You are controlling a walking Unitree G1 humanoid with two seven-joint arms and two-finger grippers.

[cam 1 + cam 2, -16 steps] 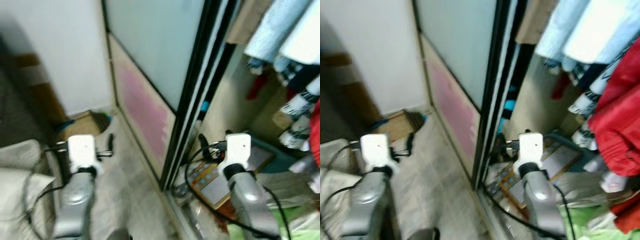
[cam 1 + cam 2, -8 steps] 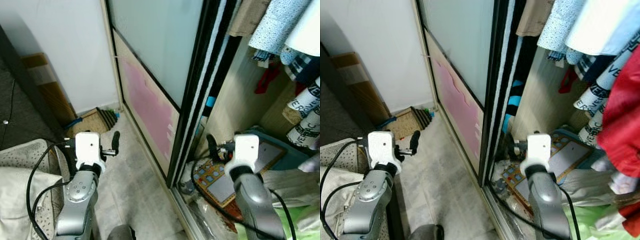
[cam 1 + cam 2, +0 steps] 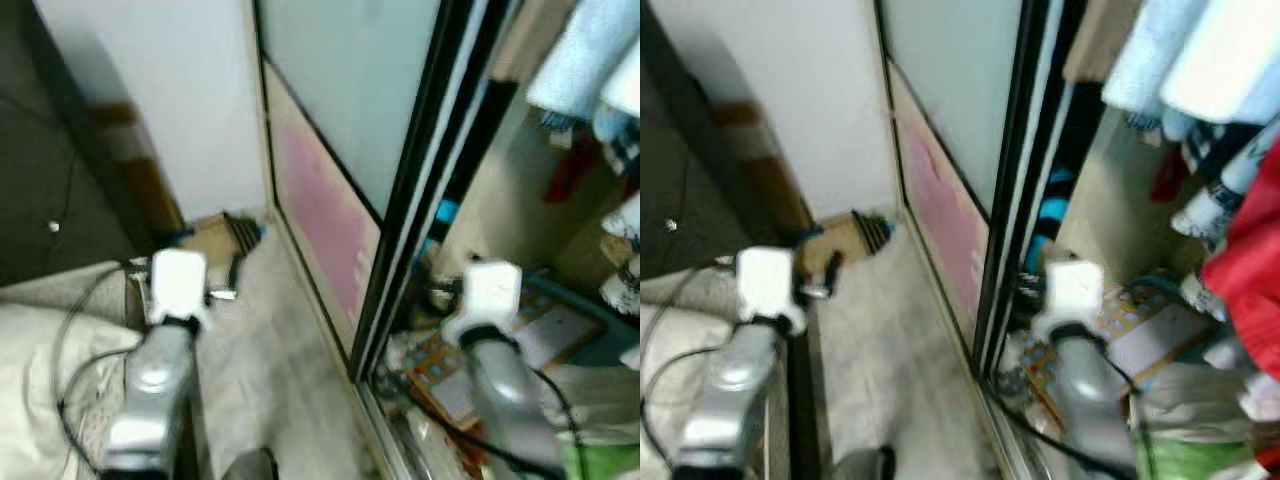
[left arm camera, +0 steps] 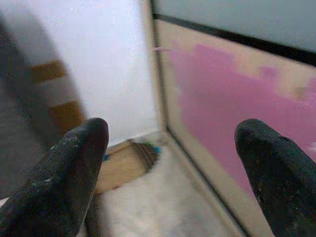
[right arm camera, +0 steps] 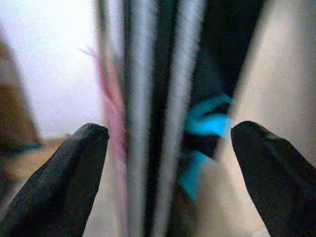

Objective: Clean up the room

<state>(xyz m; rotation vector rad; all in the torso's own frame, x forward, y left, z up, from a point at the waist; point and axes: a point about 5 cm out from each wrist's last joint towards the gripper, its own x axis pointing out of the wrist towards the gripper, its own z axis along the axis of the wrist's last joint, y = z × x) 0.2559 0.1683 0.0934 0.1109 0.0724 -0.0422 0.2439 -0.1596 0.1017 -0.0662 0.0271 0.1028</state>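
Nearest the robot, both arms were raised in front of the body with nothing held: the left gripper [image 4: 168, 163] had its black fingers spread wide over the pale floor [image 3: 270, 350] beside a light cushion or bedding [image 3: 40, 400], and the right gripper [image 5: 165, 168] was just as wide apart, aimed at the dark edge of the sliding wardrobe door [image 3: 420, 190]. Just past the right wrist, on the wardrobe floor, lay the clutter that a room clean-up would most likely concern: a colourful flat board [image 3: 450, 365] and a green item [image 3: 600, 465] near it, neither touched. The main risk, as I judged it, was the right arm or its trailing black cable [image 3: 440, 415] catching on the door frame or the door track if the robot kept turning so close to it; the heavy blur also suggested any reach made at that instant would be poorly aimed. Farther off, a wooden piece with a dark ribbed object [image 3: 235, 235] sat in the corner by the white wall [image 3: 160, 90], and hanging clothes [image 3: 1200, 60] filled the open wardrobe. Compared with half a second earlier, the whole view had shifted and gone soft, so the head had moved; the arms kept the same raised pose and the floor items lay where they were.
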